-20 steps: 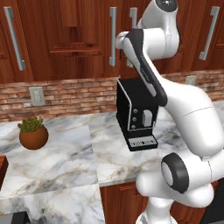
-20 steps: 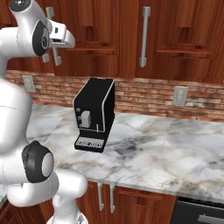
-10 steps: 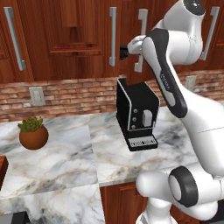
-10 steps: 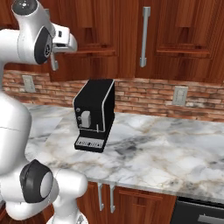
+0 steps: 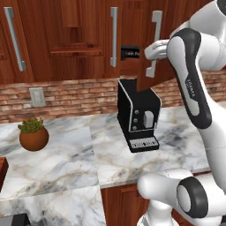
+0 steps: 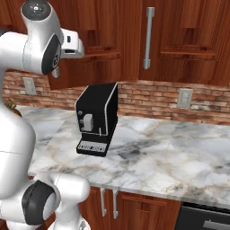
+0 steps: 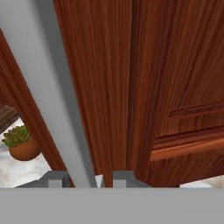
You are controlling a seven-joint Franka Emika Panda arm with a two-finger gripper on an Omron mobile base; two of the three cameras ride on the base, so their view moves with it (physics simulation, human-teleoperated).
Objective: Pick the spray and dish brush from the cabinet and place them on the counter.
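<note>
Arm has swung right to the cabinet (image 5: 79,39); gripper (image 7: 89,179) now straddles the door handle (image 7: 48,87), jaws slightly parted; hand view also catches the plant (image 7: 19,142) below

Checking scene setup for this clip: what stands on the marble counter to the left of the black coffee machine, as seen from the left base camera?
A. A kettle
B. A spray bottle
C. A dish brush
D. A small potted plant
D: in the left base view a small green plant in a round brown pot sits on the counter, left of the coffee machine.
</note>
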